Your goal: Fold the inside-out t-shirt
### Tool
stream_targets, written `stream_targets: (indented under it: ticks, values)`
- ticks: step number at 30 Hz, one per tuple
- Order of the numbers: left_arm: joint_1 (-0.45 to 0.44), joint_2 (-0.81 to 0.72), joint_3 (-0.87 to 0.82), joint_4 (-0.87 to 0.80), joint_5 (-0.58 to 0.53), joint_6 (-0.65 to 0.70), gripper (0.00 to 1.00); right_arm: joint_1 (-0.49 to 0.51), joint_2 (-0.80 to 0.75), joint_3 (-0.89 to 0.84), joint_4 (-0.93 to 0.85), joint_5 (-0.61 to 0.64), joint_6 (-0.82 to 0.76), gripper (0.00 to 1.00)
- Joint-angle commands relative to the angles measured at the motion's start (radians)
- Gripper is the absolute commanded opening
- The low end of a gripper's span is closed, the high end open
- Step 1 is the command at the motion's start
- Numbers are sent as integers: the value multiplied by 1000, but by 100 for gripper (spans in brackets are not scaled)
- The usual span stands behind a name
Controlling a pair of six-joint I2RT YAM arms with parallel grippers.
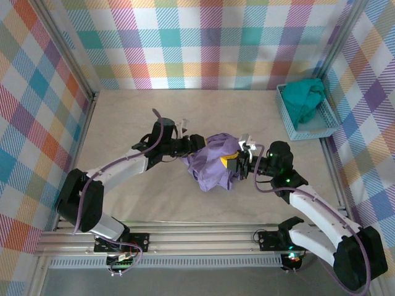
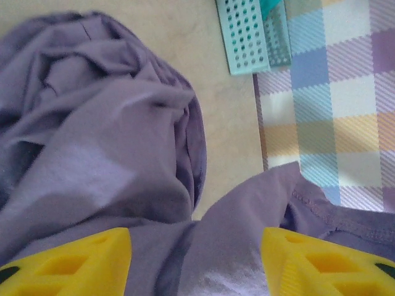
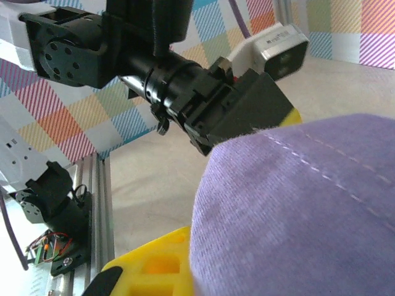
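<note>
The inside-out t-shirt [image 1: 213,165] is a lavender-purple bundle bunched up in the middle of the table. My left gripper [image 1: 196,145] sits at its left edge. In the left wrist view that gripper [image 2: 196,250] is open, its yellow fingers [image 2: 74,262] wide apart with loose purple cloth [image 2: 111,148] lying between them. My right gripper [image 1: 238,161] is at the bundle's right side, shut on a fold of the shirt. In the right wrist view the stitched purple cloth [image 3: 296,216] drapes over its one visible yellow finger [image 3: 154,265]; the other finger is hidden.
A light blue perforated basket [image 1: 289,120] stands at the back right against the checked wall, with a teal-green garment [image 1: 307,98] in it. Its corner [image 2: 247,34] appears in the left wrist view. The left arm's black wrist [image 3: 197,92] is across the bundle from the right gripper.
</note>
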Motion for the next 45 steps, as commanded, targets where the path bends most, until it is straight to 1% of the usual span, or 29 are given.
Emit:
stream_targets:
  ticks: [1, 5, 10, 13, 15, 18, 22, 25, 26, 28, 29, 31, 33, 34, 37, 39, 41, 45]
  values:
    - [-25, 4, 46, 42, 66, -48, 62, 11, 10, 44, 51, -56, -19, 0]
    - [-44, 24, 55, 40, 67, -57, 64, 16, 21, 49, 47, -60, -27, 0]
    - [-45, 35, 57, 62, 52, -85, 66, 25, 25, 50, 38, -64, -40, 0]
    - [-50, 41, 67, 86, 73, -101, 66, 29, 29, 53, 26, -66, -50, 0]
    - [-61, 45, 76, 84, 85, -97, 64, 31, 30, 55, 20, -61, -58, 0]
    - [-77, 50, 87, 76, 107, -91, 53, 32, 32, 56, 14, -53, -65, 0]
    - [-80, 40, 85, 82, 115, -95, 32, 32, 31, 58, -10, -41, -82, 0]
    - [-76, 8, 80, 83, 91, -66, 13, 32, 14, 50, -48, -25, -100, 0]
    - [-71, -6, 76, 87, 82, -56, 9, 32, 7, 44, -62, -20, -105, 0]
    - [-58, -57, 52, 136, 61, -35, 2, 34, -11, 27, -89, -9, -113, 0]
    - [-55, -84, 38, 167, 51, -22, 0, 37, -17, 19, -100, -4, -116, 0]
    - [-53, -159, -14, 265, 29, 18, 0, 55, -27, 3, -127, 19, -132, 0]
    - [-54, -226, -65, 362, 18, 58, 0, 81, -25, -13, -142, 43, -144, 4]
    - [-54, -261, -90, 394, 11, 91, 0, 97, -19, -17, -149, 59, -152, 8]
    - [-54, -350, -140, 419, -11, 212, 0, 137, -1, -5, -203, 102, -179, 28]
    - [-54, -389, -162, 409, -11, 276, 0, 141, -21, 9, -235, 129, -180, 38]
    - [-54, -418, -187, 418, -13, 318, 0, 141, -71, 24, -266, 161, -186, 43]
    - [-57, -452, -233, 452, -13, 389, 0, 141, -160, 76, -341, 153, -196, 45]
